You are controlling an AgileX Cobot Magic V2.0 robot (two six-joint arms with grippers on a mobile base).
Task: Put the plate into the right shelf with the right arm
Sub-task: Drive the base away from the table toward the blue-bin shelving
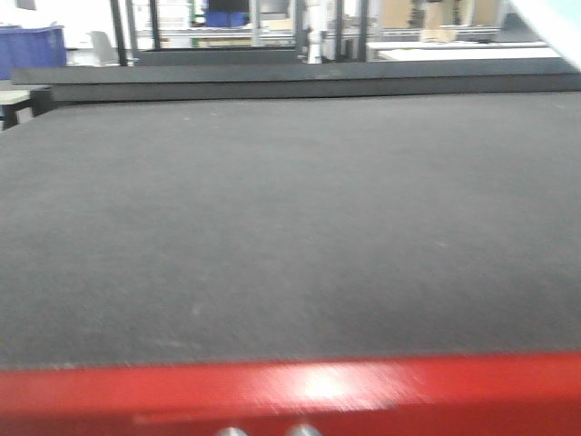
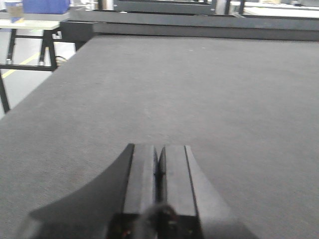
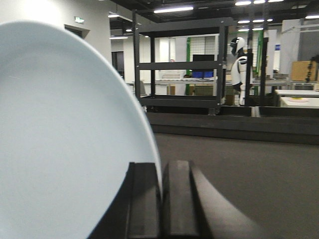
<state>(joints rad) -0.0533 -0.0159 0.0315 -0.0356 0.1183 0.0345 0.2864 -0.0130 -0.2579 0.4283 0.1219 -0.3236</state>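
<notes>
One plate (image 3: 60, 139), pale and glossy, stands on edge in the right gripper (image 3: 162, 172). Its rim is pinched between the two dark fingers and its face fills the left of the wrist view, lifted above the grey table mat (image 1: 290, 227). The left gripper (image 2: 159, 154) hovers low over the mat with its fingers pressed together on nothing. Far across the room stand a black-framed rack (image 3: 179, 64) and a white humanoid figure (image 3: 239, 64). The steel shelf with blue bins shows only in the distance, so I judge the carry to be only partway. To do it well, I'd say keep the pinch firm, swing right slowly, and tip the plate flat only once its rim clears the shelf's front rail.
</notes>
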